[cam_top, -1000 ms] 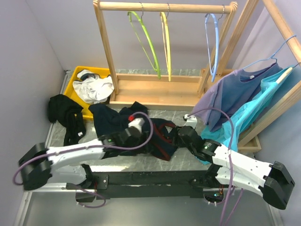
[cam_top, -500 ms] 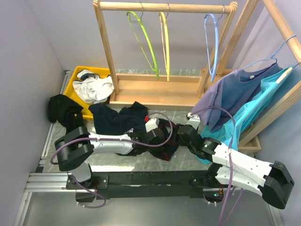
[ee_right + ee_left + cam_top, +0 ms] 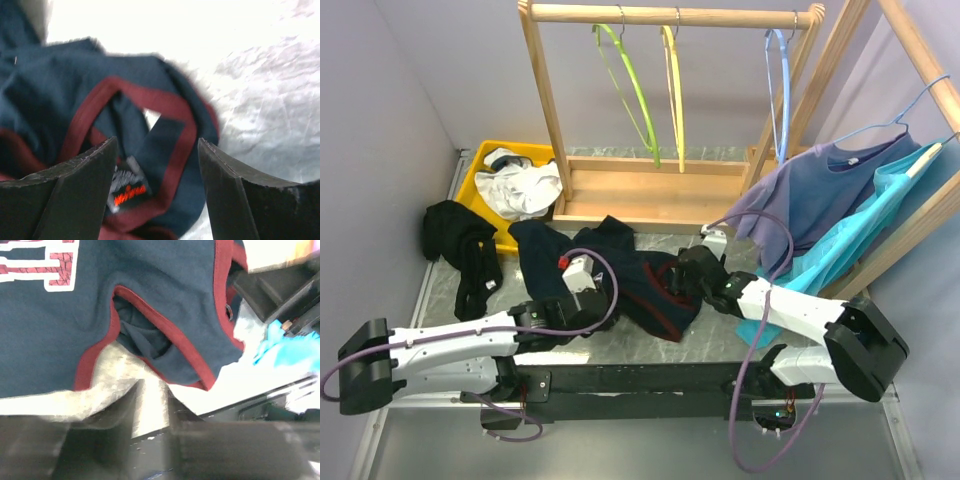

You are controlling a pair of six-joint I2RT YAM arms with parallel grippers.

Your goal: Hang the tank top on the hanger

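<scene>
The tank top (image 3: 640, 272), navy with dark red trim, lies crumpled on the table between my arms. The left wrist view shows its armhole (image 3: 150, 335) and white-and-red print. My left gripper (image 3: 590, 285) sits low at its near-left edge; its blurred fingers (image 3: 150, 407) are apart with bare table between them. My right gripper (image 3: 687, 272) hangs open (image 3: 157, 145) just above the red-trimmed neck opening (image 3: 50, 95) and its label, holding nothing. The lime-green hanger (image 3: 632, 90) hangs empty at the left of the wooden rail.
A yellow hanger (image 3: 672, 90) and a light blue hanger (image 3: 782, 80) share the wooden rack (image 3: 545, 110). A yellow bin (image 3: 480, 190) holds a white garment (image 3: 520, 185). A black garment (image 3: 460, 245) lies left. Purple (image 3: 820, 190) and cyan (image 3: 860, 235) garments hang right.
My left arm reached right across the tank top, then drew back left to its near edge. My right gripper moved left and farther onto the tank top.
</scene>
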